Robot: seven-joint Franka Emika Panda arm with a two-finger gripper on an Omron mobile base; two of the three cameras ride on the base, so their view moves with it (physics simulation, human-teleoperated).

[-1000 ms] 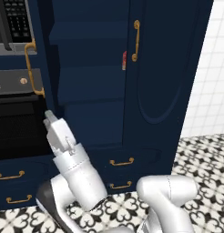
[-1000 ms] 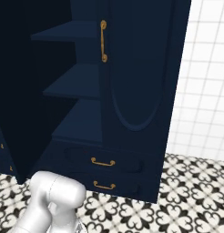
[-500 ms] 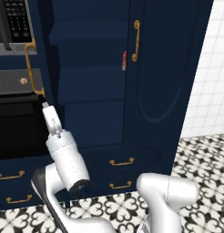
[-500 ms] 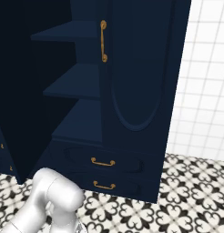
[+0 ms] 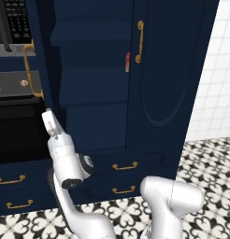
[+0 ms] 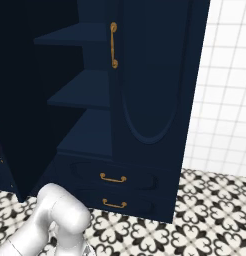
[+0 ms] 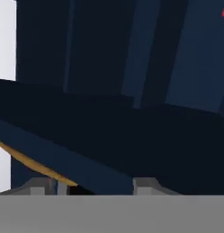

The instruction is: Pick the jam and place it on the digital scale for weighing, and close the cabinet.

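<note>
claw: the gripper (image 5: pixel 48 115) is up at the edge of the open left door (image 5: pixel 39 60), by its brass handle (image 5: pixel 28 70). In the hand view the door edge runs between the two tips and the handle (image 7: pixel 36 166) slants past the left one, but the tips are wide apart, so it isn't clamped on the door yet.

step: my guess is it's on opening the cabinet (image 5: pixel 173 70) door wider, to get at the jam.

how to do it well: follow the door's arc round its hinge, don't shove straight. Keep the wrist loose so the tips don't skid off the thin edge, and mind the oven (image 5: pixel 14 121) just beside it.

jam: can't see the whole jar. There's a thin red bit (image 5: pixel 127 62) on a shelf by the right door handle (image 5: pixel 140 42), and that's likely it.

scale: can't see it either.

writing: the oven's keypad (image 5: pixel 16 21) has marks, too tiny to read. No brands or labels I can make out.
</note>
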